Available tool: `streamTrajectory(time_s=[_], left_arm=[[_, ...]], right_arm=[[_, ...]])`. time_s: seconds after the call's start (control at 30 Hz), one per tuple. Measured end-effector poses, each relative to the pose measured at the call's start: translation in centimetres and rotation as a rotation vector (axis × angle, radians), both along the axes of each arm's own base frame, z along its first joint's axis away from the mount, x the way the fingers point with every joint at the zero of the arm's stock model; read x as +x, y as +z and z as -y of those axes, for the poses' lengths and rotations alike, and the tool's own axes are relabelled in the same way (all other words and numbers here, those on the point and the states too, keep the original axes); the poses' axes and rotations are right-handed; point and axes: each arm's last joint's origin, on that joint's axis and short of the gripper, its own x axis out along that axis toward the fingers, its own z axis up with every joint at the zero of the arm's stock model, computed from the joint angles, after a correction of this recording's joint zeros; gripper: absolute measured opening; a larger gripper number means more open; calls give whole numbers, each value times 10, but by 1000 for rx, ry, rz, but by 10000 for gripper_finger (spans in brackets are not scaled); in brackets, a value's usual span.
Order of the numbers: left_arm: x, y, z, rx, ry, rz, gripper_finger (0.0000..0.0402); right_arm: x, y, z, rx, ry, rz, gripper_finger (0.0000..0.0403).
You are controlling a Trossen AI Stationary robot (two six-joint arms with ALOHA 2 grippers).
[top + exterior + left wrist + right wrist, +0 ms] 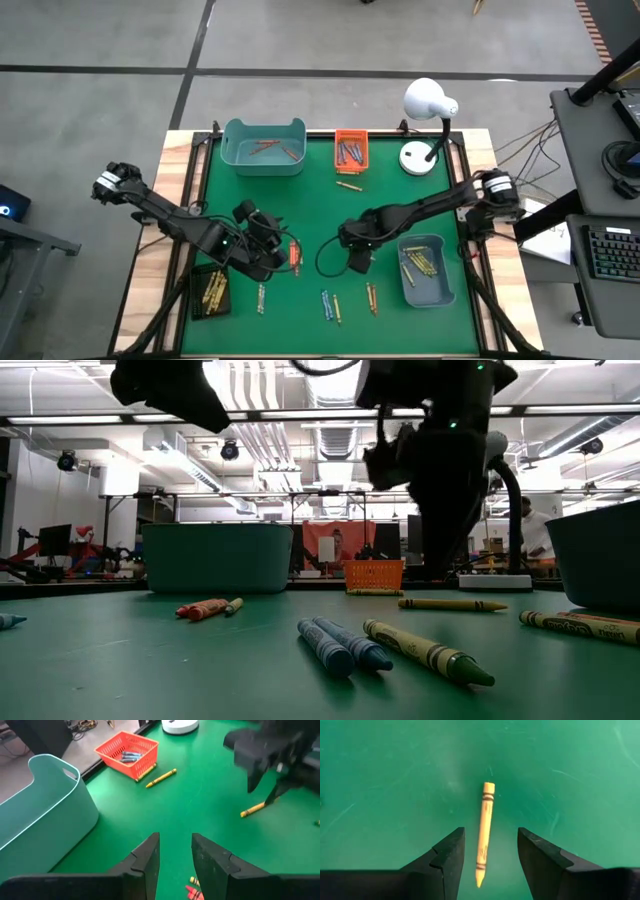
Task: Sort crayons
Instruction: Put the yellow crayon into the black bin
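From above, the sorting looked partly done: red crayons lay in the teal bin at the back, blue-grey ones filled the orange basket, yellow ones sat in the grey-blue bin at the right and in the black tray at the front left. Loose crayons remained on the green mat: a yellow one beside the basket, a red cluster near the left gripper, and several along the front edge. The right gripper hung over mid-table. From table height, blue crayons, a greenish one and a red pair lay unsorted. The left wrist camera showed its fingers partly apart, holding nothing, above red crayons. The right wrist camera showed its fingers partly open on either side of a yellow crayon lying flat on the mat, not yet gripped. Roughly half seemed left.
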Motion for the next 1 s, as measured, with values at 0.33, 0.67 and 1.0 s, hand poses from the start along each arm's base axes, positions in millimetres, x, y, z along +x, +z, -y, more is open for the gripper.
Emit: streamTrajectory(time_s=[0.33, 0.67, 1.0], left_arm=[[2, 2, 1, 9, 17, 48, 96], [8, 6, 7, 6, -93, 40, 96], [15, -7, 30, 14, -482, 77, 78]], right_arm=[[12, -23, -1, -55, 33, -87, 148], [15, -37, -1, -66, 68, -107, 105], [18, -35, -1, -97, 169, -62, 15]])
